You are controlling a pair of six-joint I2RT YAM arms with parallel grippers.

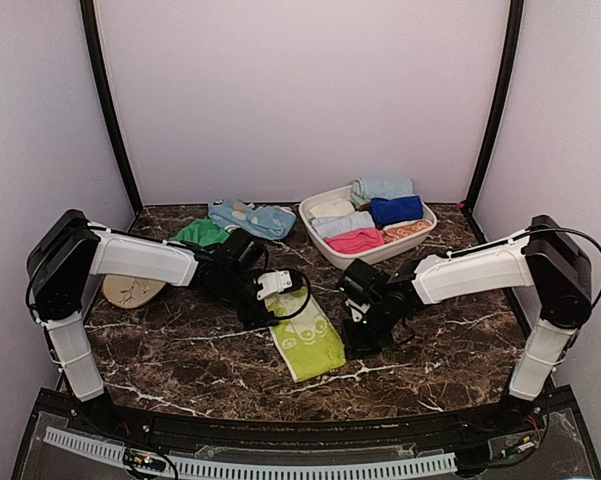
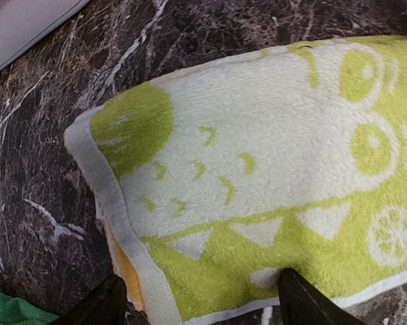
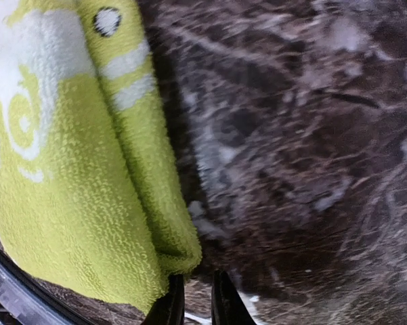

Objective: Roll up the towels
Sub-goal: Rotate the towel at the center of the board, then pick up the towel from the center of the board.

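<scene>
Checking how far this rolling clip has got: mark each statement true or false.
1. The lime-yellow towel lies flat and folded on the table, not rolled. True.
2. The left tool is clamped on that towel. False: its fingers stand wide apart over the towel's end.
3. The white basket is empty. False: it holds several folded cloths, among them pink and dark blue ones.
4. The green towel lies at the far left of the table, apart from the lime-yellow towel. True.
5. The right tool is wide open over the middle of the towel. False: its fingers are nearly together beside the towel's edge, with nothing between them.
</scene>
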